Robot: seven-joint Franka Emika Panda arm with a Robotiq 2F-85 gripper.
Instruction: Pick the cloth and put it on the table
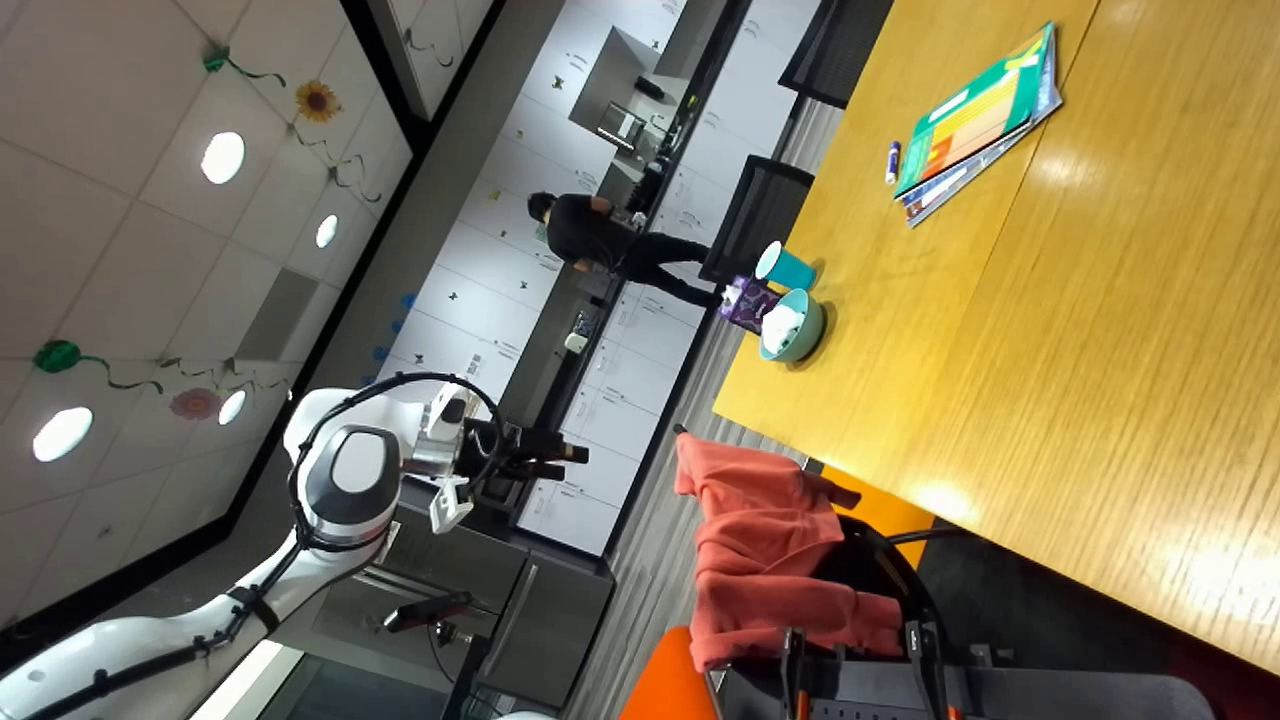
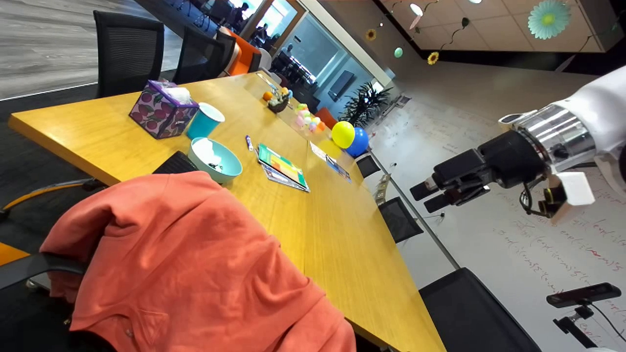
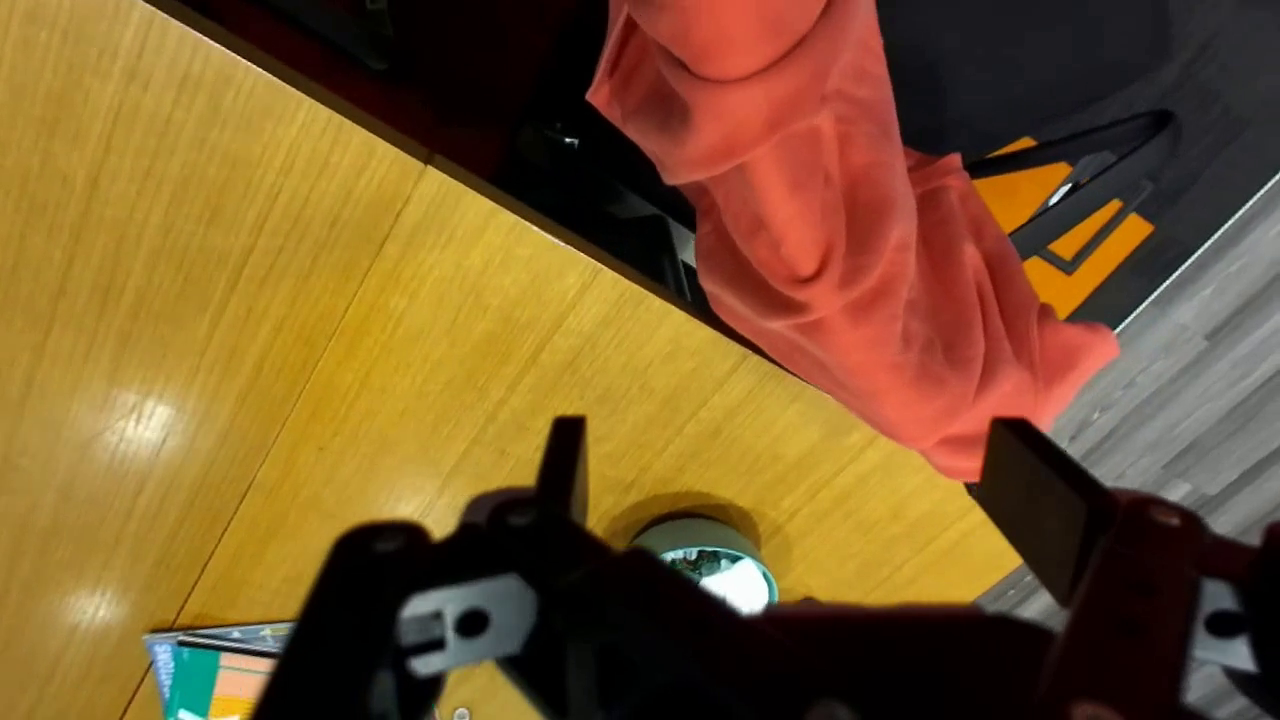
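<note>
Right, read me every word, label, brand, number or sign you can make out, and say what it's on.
"SNO", or "ONS" if upside down: on the blue book, wrist view; the rest is hidden or unclear.
Green book: cover print too small to read.
Whiteboard: red handwriting, too faint to read reliably.
Tissue box: side mark too small.
Cloth: none readable.

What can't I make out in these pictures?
Wrinkled red-orange fabric cloth: cut off by the bottom edge in an exterior view.
Black office chair: mostly hidden there by the cloth.
Red handwriting on the white wall: too small to read there.
Flat green paper book: cut off by the wrist view's bottom edge.
</note>
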